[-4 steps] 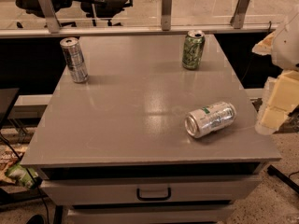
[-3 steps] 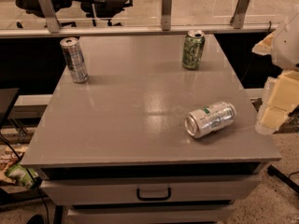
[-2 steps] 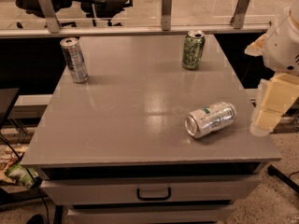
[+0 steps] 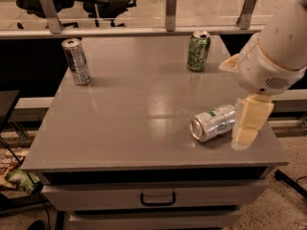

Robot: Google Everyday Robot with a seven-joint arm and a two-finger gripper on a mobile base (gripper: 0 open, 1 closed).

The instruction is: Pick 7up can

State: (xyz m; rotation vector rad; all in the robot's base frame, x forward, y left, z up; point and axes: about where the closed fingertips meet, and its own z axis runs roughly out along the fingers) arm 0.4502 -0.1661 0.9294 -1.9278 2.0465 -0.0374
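The 7up can is shiny silver with a green patch. It lies on its side near the right front of the grey table, one end facing front-left. My gripper hangs from the white arm at the right and sits just right of the can's far end, right beside it. Whether it touches the can cannot be told.
An all-green patterned can stands upright at the back right. A taller slim silver-and-dark can stands at the back left. A rail with metal posts runs behind the table. A drawer with a handle is below the front edge.
My arm has moved left and in over the table's right edge, bringing the gripper from off the table to right beside the lying can. The cans have not moved.
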